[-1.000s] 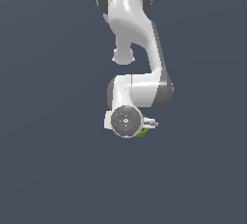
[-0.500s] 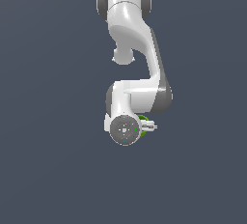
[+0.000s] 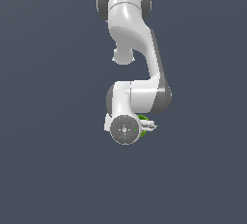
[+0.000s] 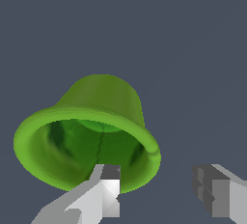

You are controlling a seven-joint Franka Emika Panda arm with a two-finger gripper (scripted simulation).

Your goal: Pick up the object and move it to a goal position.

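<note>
The object is a bright green cup [image 4: 91, 126] with a flared thick rim and a hollow inside, tilted with its mouth toward the wrist camera. My gripper [image 4: 159, 191] is open. One fingertip [image 4: 107, 187] sits in front of the cup's rim at its mouth, and the other fingertip [image 4: 217, 194] stands apart, outside the cup. In the exterior view only slivers of the cup [image 3: 143, 119] show beside the round wrist flange, which hides most of the gripper [image 3: 147, 127].
The white arm [image 3: 132, 49] reaches in from the top of the exterior view. The floor [image 3: 48, 160] is a plain dark grey surface. No goal marker shows in either view.
The wrist has shifted a little toward the bottom of the exterior view, covering more of the green cup. The fingers stay apart.
</note>
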